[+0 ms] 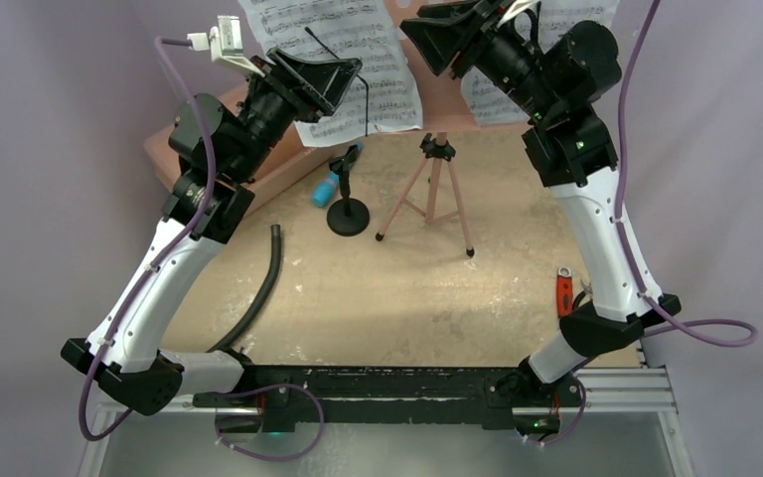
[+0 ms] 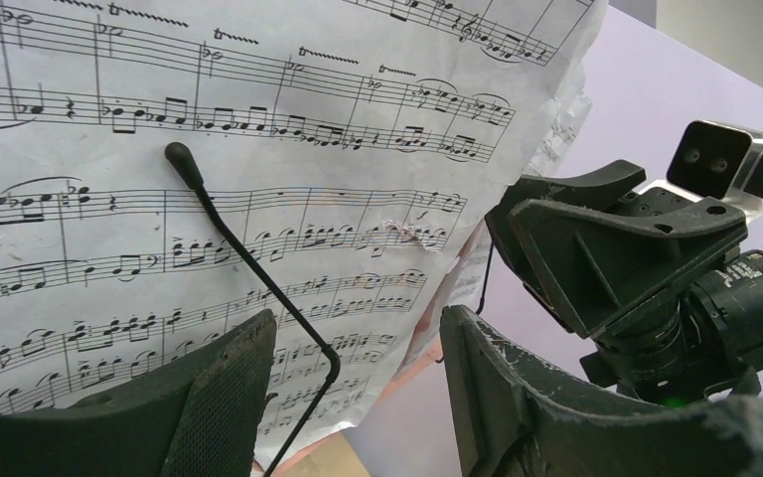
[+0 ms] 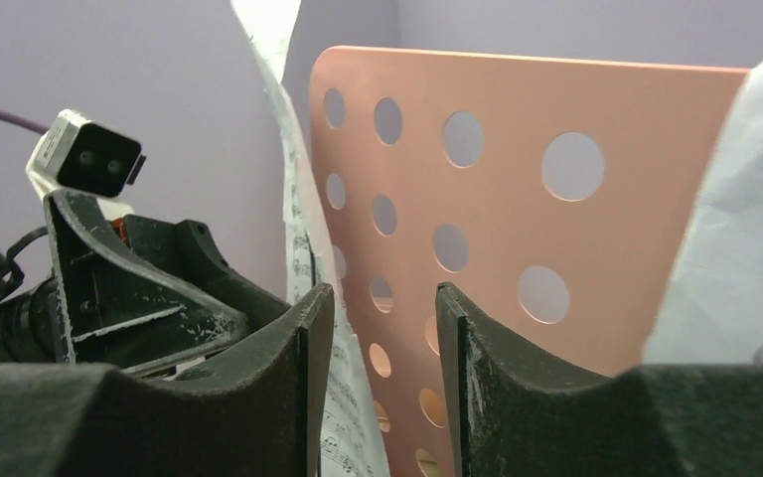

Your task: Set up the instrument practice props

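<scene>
Letting go cleanly is the step in hand, I judge. Both pages sit on the music stand [image 3: 517,219], the left page [image 2: 258,129] under a thin wire holder [image 2: 248,263] and the right page [image 1: 487,104] on the stand's other side. The left hand [image 2: 358,338] is spread wide just in front of the left page, with nothing between its fingers. The right hand [image 3: 382,298] shows a narrower gap, also empty, near the stand's middle. Each should back straight away from the stand, clear of paper edges and wire, so nothing slides off. The microphone [image 1: 328,187] leans in its small stand [image 1: 348,214] on the tabletop [image 1: 378,298], beside the music stand's legs.
</scene>
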